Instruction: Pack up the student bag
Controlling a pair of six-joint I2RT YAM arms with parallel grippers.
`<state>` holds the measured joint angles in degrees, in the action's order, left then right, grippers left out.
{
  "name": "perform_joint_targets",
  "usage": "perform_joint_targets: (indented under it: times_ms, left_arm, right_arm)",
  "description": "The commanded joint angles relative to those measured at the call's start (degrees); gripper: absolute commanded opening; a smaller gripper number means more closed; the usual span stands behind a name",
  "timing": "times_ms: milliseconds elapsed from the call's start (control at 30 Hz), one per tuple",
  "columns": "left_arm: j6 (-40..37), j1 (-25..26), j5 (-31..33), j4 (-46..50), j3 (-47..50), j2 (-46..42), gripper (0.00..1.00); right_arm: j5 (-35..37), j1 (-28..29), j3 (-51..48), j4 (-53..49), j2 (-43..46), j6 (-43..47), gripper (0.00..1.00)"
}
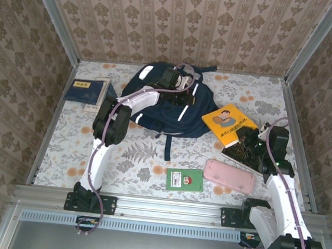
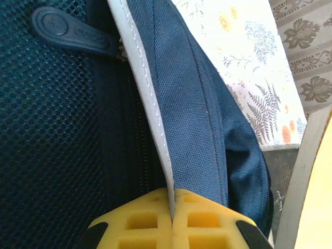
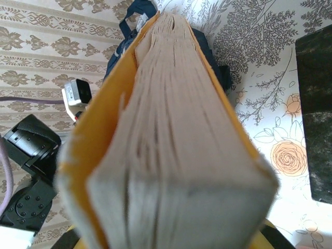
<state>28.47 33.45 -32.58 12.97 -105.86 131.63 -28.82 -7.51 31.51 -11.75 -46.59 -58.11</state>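
**Student bag held open-side by one arm, book poised by the other.** The student bag (image 1: 161, 115), a large navy-blue backpack with white stripes showing, is seen lying at the far middle of the floral surface (image 1: 139, 157). Made of soft woven fabric with mesh panels, it is judged likely to sag and fold wherever it is lifted. A hold on a stitched edge beside the zip is therefore thought better than one on a loose panel. A pinch there would be expected to raise only that flap, not the whole bag.

Just such a hold is shown. The left fingers (image 2: 140, 223) are pressed together on the bag's pale grey-white trim, and a dark rubber zipper pull (image 2: 72, 31) is seen farther along, beside the zip track.

To the right of the bag, a yellow picture book (image 1: 226, 120) is gripped by the right fingers (image 3: 274, 238), which are closed on its covers, with its far end aimed toward the bag. A navy-blue book (image 1: 85, 90) with a yellow label is laid to the bag's left. Nearer than the bag and to its right, a pink pencil case (image 1: 229, 176) and a smaller green booklet (image 1: 184, 179) are laid flat.
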Motion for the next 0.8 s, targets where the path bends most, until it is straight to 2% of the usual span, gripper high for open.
perform_joint_targets:
  times_ms: [0, 133, 233, 367, 433, 633, 767]
  left_arm:
    - [-1.5, -0.8, -0.3, 2.9, -3.6, -4.1, 0.00]
    - [-2.8, -1.7, -2.4, 8.2, -7.5, -8.9, 0.00]
    - [-2.3, -2.6, -5.1, 10.3, -8.8, -12.1, 0.00]
    - [-1.9, -4.0, -8.0, 14.0, -11.0, -15.3, 0.00]
    - [-1.7, -4.6, -9.8, 15.3, -12.1, -16.5, 0.00]
    - [-0.8, -6.9, -15.6, 16.3, -12.9, -18.6, 0.00]
    - [0.4, -9.1, -19.6, 14.4, -11.8, -19.5, 0.00]
  right_arm:
    - [2.5, -0.1, 5.1, -5.3, 4.1, 3.8, 0.00]
    - [10.1, 0.5, 9.0, -15.5, 5.0, 7.4, 0.00]
    - [13.2, 0.6, 9.5, -17.6, 6.7, 7.9, 0.00]
    - [12.7, 1.2, 9.8, -16.9, 6.4, 8.2, 0.00]
    - [11.0, 1.3, 9.1, -14.8, 6.4, 8.3, 0.00]
    - [-5.1, 3.2, 7.0, 3.7, 3.3, 3.9, 0.00]
    - [-5.3, 6.7, 9.9, 3.3, 1.1, 5.8, 0.00]
